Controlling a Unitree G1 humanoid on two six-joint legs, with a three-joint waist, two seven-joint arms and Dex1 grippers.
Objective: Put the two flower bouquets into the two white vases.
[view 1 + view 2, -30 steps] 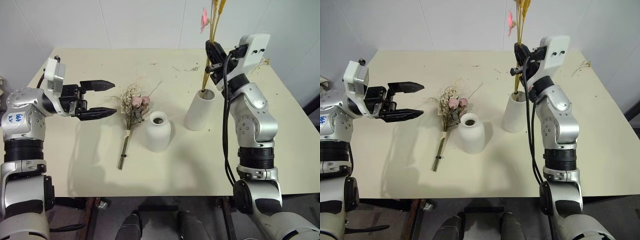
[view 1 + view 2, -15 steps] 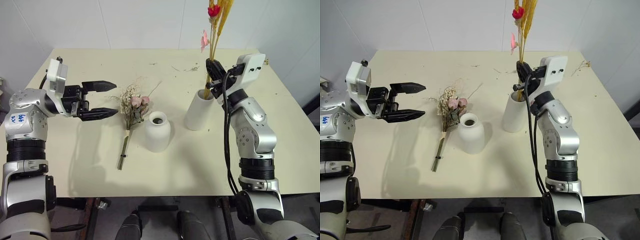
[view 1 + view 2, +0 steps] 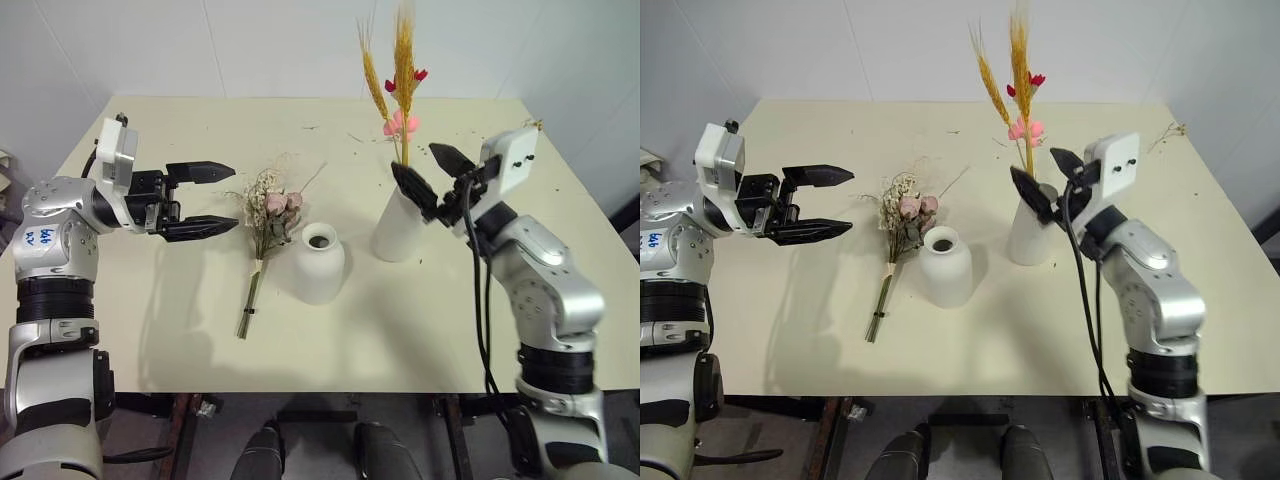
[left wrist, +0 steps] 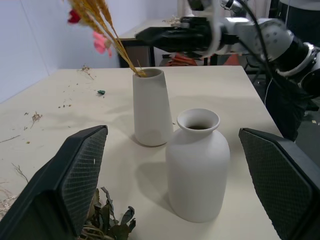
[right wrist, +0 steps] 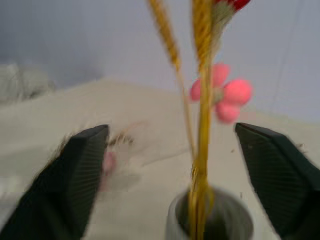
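The short, rounded matte white bottle vase is taken as the landmark, standing mid-table with its narrow mouth empty. Just to its right, not touching, the taller white cylinder vase is seen with the thin bundle of golden wheat stalks and small pink and red blossoms standing in it, leaning slightly. The right gripper is held at the cylinder's rim, fingers spread wide and gripping nothing. To the landmark's left, the bouquet of pink roses with beige sprigs and green stems lies flat on the cream table. Further left, the left gripper hovers wide open and empty. Open tabletop is left toward the near edge.
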